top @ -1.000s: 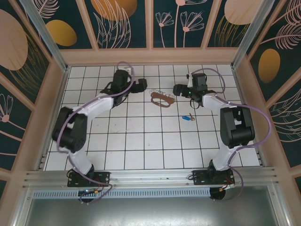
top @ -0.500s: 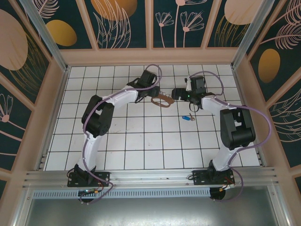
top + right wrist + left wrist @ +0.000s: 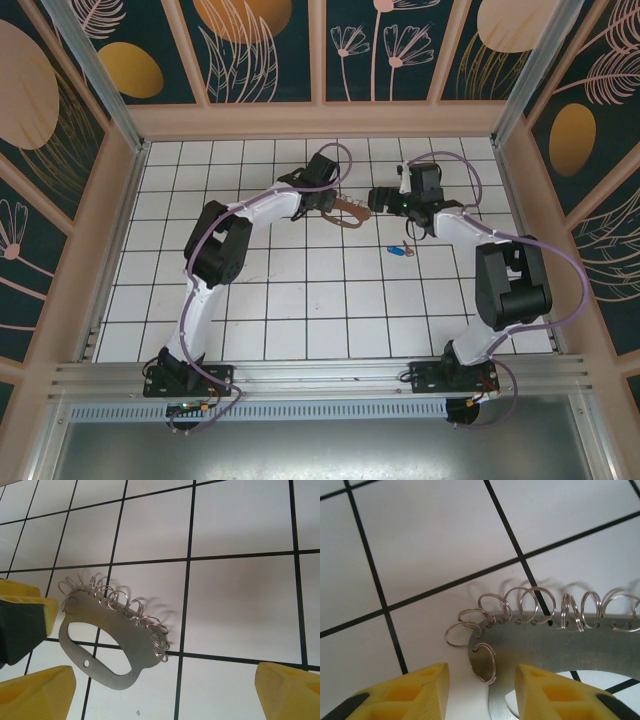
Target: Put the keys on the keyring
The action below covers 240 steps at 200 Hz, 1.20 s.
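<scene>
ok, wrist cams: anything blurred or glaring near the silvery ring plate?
Left wrist: yellow fingertips out of focus; flat silvery metal plate edged with wire split rings sharp, rings casting soft shadows on white tile. Right wrist: plate sharp, no glare; yellow fingers blurred in bottom corners.

keyring (image 3: 137,647): flat plate, dull brushed grey metal | split rings (image 3: 150,625): thin bright wire, glossy | key (image 3: 398,250): blue plastic head, blade finish too small to judge | left gripper (image 3: 481,687) fingers (image 3: 415,692): matt yellow plastic | table (image 3: 435,540): smooth white tiles, faint sheen, dark grout lines
</scene>
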{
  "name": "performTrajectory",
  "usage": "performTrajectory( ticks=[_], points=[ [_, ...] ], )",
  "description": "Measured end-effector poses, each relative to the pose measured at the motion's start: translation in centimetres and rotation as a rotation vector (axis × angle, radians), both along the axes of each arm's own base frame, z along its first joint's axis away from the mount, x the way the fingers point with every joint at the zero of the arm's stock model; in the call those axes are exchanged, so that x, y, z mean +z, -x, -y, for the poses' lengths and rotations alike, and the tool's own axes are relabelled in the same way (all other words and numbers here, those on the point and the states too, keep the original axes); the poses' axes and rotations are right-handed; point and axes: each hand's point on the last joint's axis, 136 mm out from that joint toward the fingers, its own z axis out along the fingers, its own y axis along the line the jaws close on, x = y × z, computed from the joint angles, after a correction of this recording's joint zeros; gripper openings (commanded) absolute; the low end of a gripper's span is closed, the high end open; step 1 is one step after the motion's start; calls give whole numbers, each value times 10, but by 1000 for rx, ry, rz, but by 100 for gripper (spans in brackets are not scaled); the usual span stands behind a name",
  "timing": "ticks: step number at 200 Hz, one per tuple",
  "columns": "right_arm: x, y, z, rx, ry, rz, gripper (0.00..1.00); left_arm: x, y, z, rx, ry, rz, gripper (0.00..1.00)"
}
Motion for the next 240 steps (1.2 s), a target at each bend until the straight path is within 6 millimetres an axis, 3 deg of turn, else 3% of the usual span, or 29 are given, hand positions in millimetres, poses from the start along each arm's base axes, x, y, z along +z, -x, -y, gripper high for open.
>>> performTrajectory(
  ticks=[109,150,201,228,240],
  points=[
    [2,-2,9,-18,3,6,92,-18,-10,1,7,-65,-3,19],
    [23,-2,15,-32,-2,55,92,-19,-10,1,3,-69,-5,12],
    [51,-1,32,-77,-4,123,91,-22,-9,0,0,-76,-12,13],
    [57,0,33,-80,-6,137,91,-23,-9,0,-7,-81,-12,0],
    [56,0,33,-80,-6,135,91,-23,-9,0,-8,-82,-11,0]
  ],
)
